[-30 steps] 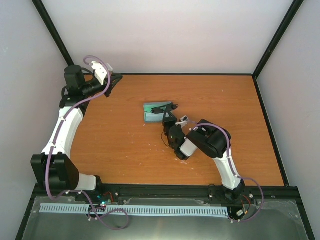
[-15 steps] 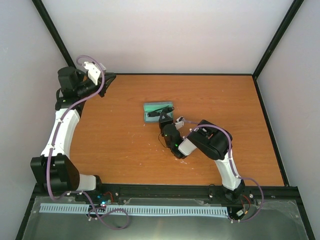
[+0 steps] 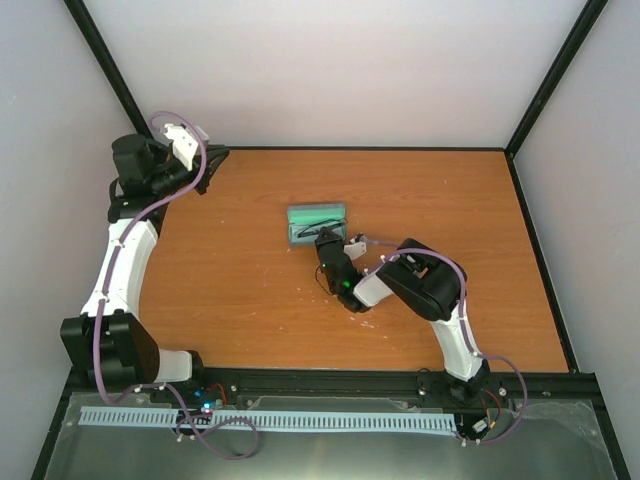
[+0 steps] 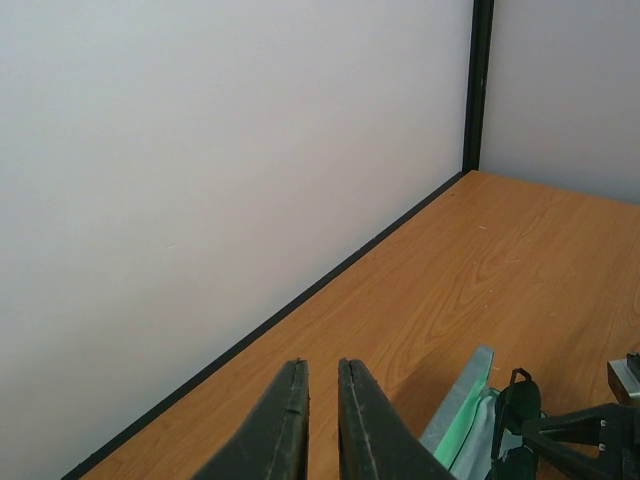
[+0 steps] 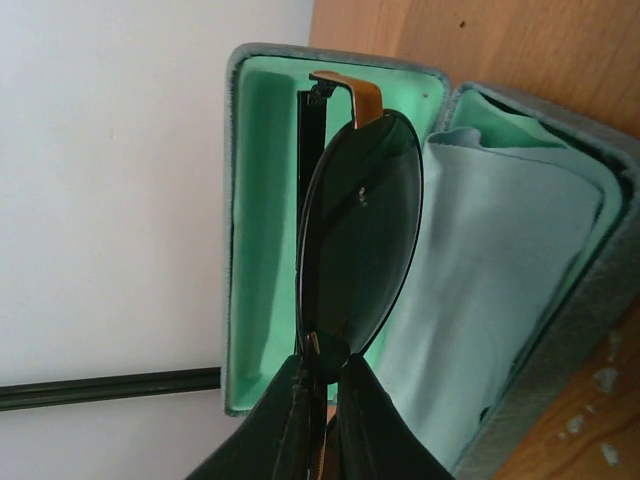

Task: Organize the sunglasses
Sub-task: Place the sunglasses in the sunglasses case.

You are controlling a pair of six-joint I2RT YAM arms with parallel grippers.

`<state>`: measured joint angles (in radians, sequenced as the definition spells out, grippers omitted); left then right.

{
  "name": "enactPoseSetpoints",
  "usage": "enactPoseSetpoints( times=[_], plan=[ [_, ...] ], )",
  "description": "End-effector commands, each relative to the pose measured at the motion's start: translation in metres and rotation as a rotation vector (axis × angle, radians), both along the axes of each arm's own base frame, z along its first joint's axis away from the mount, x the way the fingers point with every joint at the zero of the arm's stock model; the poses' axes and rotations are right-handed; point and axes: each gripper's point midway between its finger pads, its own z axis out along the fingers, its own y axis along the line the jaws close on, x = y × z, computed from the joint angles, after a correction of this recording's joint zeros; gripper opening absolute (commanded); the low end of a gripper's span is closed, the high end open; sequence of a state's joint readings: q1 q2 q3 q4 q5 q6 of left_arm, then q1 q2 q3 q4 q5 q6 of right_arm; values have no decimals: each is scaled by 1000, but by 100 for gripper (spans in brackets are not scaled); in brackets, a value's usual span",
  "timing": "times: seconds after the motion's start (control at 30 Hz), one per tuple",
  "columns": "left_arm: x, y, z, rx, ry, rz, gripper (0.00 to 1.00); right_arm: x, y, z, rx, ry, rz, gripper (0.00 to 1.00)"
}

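Nearest the arm bases, the right arm reaches forward over the counter [image 3: 250, 280] to its middle, and the right end effector [image 5: 320, 388] is closed on the sunglasses [image 5: 360, 230], its two fingers pinching the frame at the lower edge of one dark lens. The grip on the rim appears chosen so that the pair hangs edge-on and can go into a narrow space without the lenses being pressed. The sunglasses are held at the open case [image 5: 262, 250], over the half with the cloth, with a black temple arm seen against the green lining. Whether the frame already touches the cloth cannot be determined. The pale blue cloth [image 5: 490, 280] lies in that half of the case, just beside the lens, which suggests the pair is to rest on it. The step in hand appears to be seating the sunglasses in the case; release and lid closure are not yet done. Farther off, at the far left corner of the counter, the left end effector [image 4: 320, 395] is raised near the wall [image 4: 200, 150], its fingers almost together with nothing between them, well apart from the case, presumably parked clear of the working arm.
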<state>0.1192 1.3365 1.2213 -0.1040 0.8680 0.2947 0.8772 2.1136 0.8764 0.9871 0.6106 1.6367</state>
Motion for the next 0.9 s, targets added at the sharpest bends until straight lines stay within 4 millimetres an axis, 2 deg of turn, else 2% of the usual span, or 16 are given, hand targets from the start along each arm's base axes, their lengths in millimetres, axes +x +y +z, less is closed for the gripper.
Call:
enactPoseSetpoints(
  times=[0.0,0.17,0.3,0.43,0.67,0.77,0.87],
  plan=[
    [-6,2,14,-9,-35,5,12,0,1,9,5,20,-24,9],
    [-6,3,15,-3,-44,8,12,5,8,6,15,23,-19,7],
    [-6,4,14,4,-47,9,12,8,16,5,30,30,-2,10],
    [-6,6,14,8,-50,14,12,5,18,-1,26,62,17,16],
    [-7,6,13,17,-60,12,12,-1,17,-9,5,119,40,15],
    [-7,6,12,19,-60,13,12,-3,15,-5,5,108,44,12],
    [-7,6,12,19,-61,13,12,-4,9,10,-32,59,69,11]
  ],
)
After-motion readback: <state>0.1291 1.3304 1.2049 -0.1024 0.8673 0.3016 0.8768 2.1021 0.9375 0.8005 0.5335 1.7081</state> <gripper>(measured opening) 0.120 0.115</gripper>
